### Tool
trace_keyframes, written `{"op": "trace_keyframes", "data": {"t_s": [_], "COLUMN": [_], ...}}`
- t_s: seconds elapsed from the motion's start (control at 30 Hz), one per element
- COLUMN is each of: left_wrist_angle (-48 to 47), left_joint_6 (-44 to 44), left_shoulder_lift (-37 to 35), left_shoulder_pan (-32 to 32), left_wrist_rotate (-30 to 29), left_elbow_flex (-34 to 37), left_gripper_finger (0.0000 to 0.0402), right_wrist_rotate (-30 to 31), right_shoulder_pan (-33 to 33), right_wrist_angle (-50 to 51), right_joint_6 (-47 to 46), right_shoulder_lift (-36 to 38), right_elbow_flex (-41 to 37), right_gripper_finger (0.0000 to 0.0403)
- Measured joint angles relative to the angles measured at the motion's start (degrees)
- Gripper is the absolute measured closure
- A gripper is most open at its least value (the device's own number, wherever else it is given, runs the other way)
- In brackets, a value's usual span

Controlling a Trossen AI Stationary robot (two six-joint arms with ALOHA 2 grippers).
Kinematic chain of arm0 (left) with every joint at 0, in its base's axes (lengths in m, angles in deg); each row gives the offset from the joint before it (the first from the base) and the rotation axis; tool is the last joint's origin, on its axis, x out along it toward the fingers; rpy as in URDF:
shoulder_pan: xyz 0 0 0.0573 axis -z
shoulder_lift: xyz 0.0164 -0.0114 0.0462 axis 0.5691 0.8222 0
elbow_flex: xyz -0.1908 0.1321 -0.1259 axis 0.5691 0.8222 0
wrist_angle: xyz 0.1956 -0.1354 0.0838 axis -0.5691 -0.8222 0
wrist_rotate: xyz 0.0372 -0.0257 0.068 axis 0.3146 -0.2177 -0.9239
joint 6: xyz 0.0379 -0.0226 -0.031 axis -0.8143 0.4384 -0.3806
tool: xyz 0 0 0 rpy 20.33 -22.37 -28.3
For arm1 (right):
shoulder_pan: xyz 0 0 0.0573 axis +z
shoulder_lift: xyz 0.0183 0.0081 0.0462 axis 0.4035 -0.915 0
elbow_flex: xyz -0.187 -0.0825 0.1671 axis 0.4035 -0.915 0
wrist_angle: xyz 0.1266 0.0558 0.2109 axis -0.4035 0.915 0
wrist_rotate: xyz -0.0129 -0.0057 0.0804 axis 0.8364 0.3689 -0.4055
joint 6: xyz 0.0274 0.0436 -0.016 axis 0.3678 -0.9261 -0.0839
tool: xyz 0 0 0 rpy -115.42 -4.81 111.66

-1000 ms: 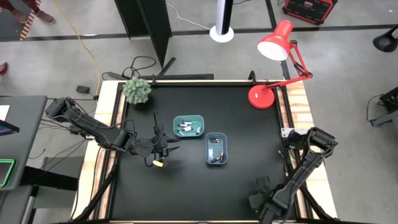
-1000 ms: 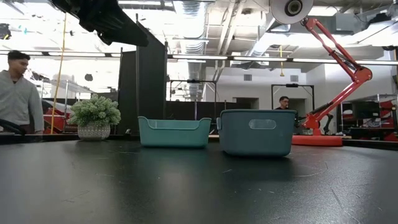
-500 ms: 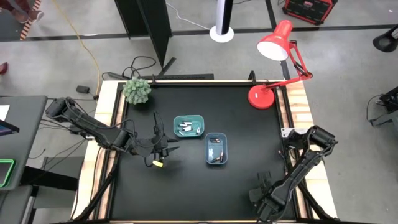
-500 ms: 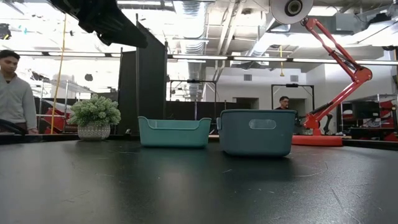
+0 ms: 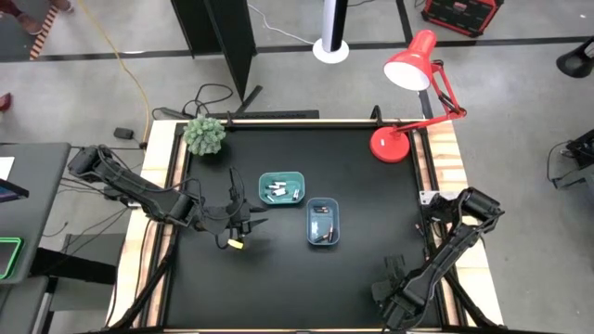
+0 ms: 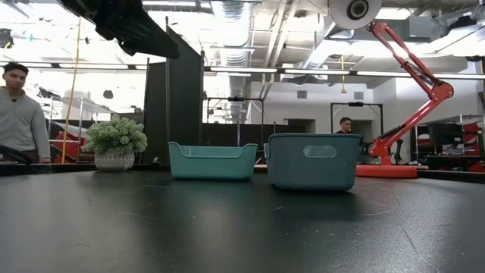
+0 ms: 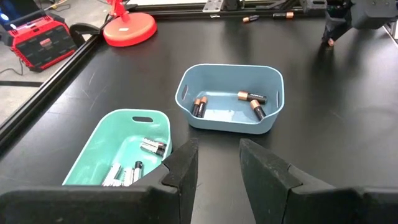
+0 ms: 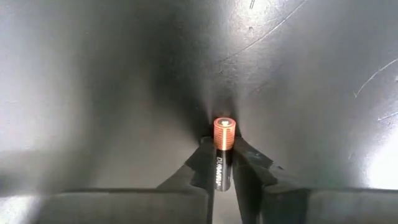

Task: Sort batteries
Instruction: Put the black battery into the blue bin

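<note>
Since 1.0 s earlier, the right arm had shifted slightly at the table's near right corner; the trays and left arm showed no change.

High view: the right gripper (image 5: 393,286) sat low near the near right corner of the table (image 5: 371,195). The left gripper (image 5: 243,221) hovered left of the teal tray (image 5: 281,187) and blue tray (image 5: 323,223), both near the table's middle.

Low view: both trays stood side by side; their contents were hidden.

Left wrist view: left fingers released, nothing between them. Silver batteries (image 7: 152,147) lay in the teal tray, copper-topped dark ones (image 7: 250,97) in the blue tray.

Right wrist view: right fingers clenched on 1 dark battery (image 8: 223,152), long axis running out along the fingers, copper end forward. Judged: the right arm has the carry, and the blue tray lies toward the table's centre.
</note>
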Motion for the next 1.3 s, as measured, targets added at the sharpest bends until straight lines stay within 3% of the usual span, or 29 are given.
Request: {"op": "trace_keyframes", "data": {"t_s": [0.3,1.3], "left_wrist_angle": [0.0,0.0], "left_joint_6": [0.0,0.0], "left_shoulder_lift": [0.0,0.0], "left_shoulder_pan": [0.0,0.0], "left_wrist_rotate": [0.0,0.0], "left_elbow_flex": [0.0,0.0], "left_gripper_finger": [0.029,0.029], "right_wrist_rotate": [0.02,1.48], "right_shoulder_pan": [0.0,-0.09], "right_wrist_angle": [-1.07,1.93], "right_joint_6": [0.39,0.83], "right_shoulder_lift": [-0.02,2.19], "right_elbow_flex": [0.0,2.14], "right_gripper_finger": [0.0382,0.0383]}}
